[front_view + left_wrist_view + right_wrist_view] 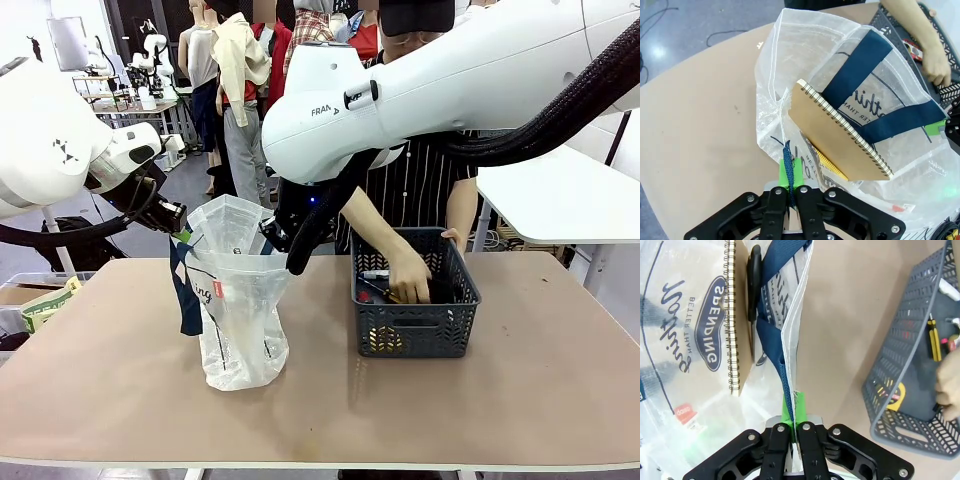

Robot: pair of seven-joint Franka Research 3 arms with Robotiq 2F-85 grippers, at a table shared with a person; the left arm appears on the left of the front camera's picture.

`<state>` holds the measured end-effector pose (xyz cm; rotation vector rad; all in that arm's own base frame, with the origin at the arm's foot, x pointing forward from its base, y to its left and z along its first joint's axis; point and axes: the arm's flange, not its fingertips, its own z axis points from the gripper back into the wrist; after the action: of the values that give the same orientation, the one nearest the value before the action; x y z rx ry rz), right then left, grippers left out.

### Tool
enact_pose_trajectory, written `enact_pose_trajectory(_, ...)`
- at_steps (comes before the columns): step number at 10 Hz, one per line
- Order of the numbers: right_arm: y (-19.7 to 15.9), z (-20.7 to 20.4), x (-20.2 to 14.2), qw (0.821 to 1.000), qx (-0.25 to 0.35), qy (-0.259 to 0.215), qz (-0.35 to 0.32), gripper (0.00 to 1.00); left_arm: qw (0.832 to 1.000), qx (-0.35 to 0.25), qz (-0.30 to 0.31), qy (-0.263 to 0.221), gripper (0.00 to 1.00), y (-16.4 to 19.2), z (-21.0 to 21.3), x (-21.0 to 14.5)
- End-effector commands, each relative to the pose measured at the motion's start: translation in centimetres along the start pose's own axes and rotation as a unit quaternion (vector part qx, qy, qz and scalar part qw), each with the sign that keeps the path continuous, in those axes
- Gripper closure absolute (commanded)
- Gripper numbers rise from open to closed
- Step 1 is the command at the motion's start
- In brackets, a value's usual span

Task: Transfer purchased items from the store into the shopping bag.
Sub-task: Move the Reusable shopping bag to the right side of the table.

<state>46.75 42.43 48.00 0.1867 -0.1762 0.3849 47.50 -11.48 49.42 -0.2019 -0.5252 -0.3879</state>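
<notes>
Left gripper point(791, 174) closed on shopping bag point(240, 310) rim; right gripper point(792, 410) closed on the opposite rim. Bag stands upright, spiral notebook point(840, 132) inside. Basket point(415, 335) beside it, person's hand point(410, 282) inside

My arms are glossy white shells; the right arm point(450, 90) carries dark "FRAN" lettering point(322, 111) and a black ribbed cable hose point(560, 110). My left gripper point(792, 167) is black, with bright green pads point(786, 175) and silver screws point(802, 189). The person wears a dark pinstriped shirt point(415, 185).
</notes>
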Motion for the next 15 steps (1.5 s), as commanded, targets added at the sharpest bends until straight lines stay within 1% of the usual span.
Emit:
enact_pose_trajectory(1,-0.09,-0.3,-0.22,1.0,0.0,0.001,0.0,1.0,1.0,0.002,-0.004,0.002,1.0,0.2,0.1,-0.07)
enact_pose_trajectory(15,-0.09,-0.3,-0.22,1.0,0.0,0.001,0.0,1.0,1.0,0.002,-0.004,0.002,1.0,0.2,0.1,-0.07)
